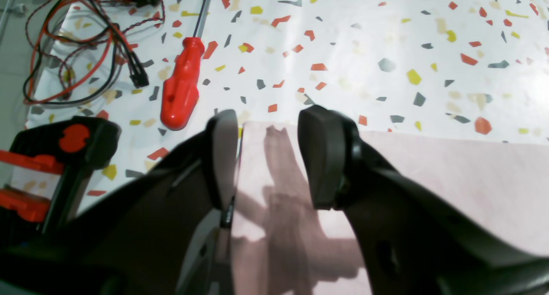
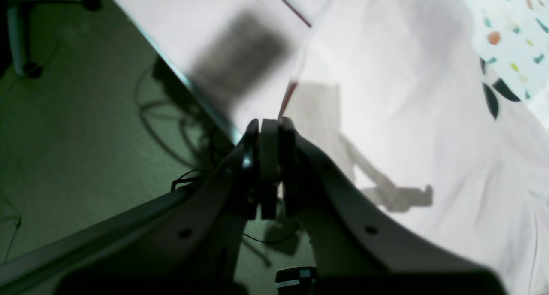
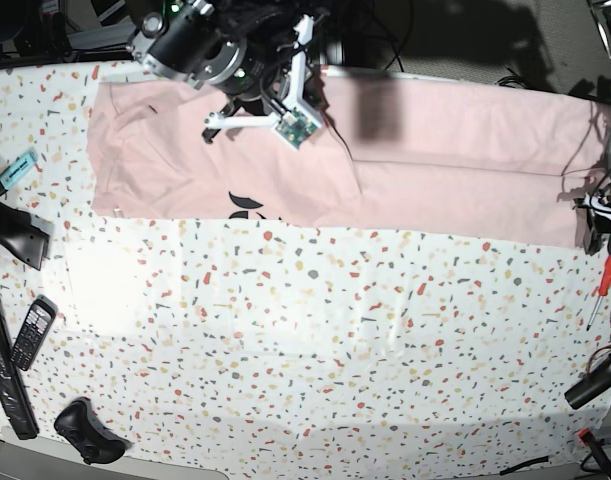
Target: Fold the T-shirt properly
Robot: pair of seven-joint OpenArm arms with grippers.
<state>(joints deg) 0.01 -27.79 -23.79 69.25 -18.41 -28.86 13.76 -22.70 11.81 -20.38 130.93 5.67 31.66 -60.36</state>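
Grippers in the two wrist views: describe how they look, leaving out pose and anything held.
The left gripper has dark, near-black jaws with thick rounded tips and flat inner faces. The right gripper is equally dark, with slimmer curved shells carrying small round holes, and a pale strip between its jaws. No markings are legible on either.

You've got the T-shirt laid in a long band along the worktop far edge, nearly corner to corner. Left tool sits over its end by the edge w/ the screwdriver & cables; screwdriver lies just off the cloth. Right tool is at the far edge, over the shirt. Phone & controller lie near the opposite near corner.
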